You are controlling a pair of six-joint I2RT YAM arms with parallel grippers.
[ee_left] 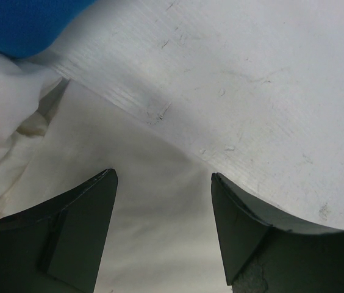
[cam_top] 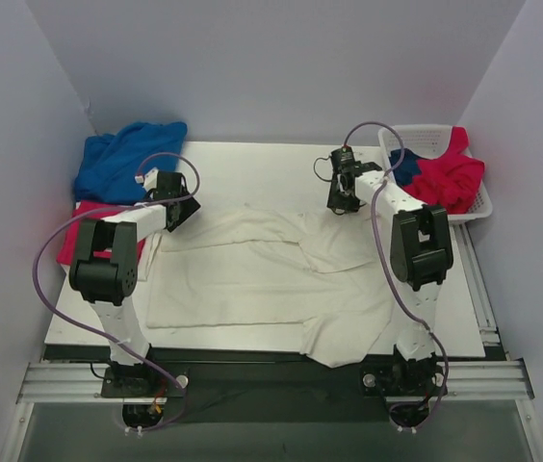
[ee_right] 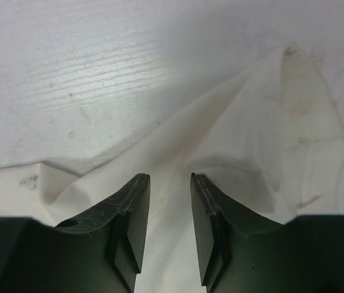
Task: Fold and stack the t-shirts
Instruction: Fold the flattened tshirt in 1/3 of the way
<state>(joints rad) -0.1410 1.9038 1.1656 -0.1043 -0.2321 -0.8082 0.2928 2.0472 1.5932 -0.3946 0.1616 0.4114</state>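
Observation:
A cream t-shirt (cam_top: 271,274) lies spread and wrinkled across the white table (cam_top: 252,164). My left gripper (cam_top: 177,210) is open over the shirt's far left corner; cream cloth (ee_left: 135,201) lies between and below its jaws. My right gripper (cam_top: 341,204) is open, its jaws narrowly apart, over the shirt's far right sleeve (ee_right: 269,134), with a fold of cloth in the gap. A blue shirt (cam_top: 122,159) lies bunched at the far left, on a red shirt (cam_top: 74,236).
A white basket (cam_top: 440,144) at the far right holds red (cam_top: 450,173) and blue clothes. The shirt's near right corner hangs over the table's front edge. The blue shirt (ee_left: 19,21) shows at the top left of the left wrist view.

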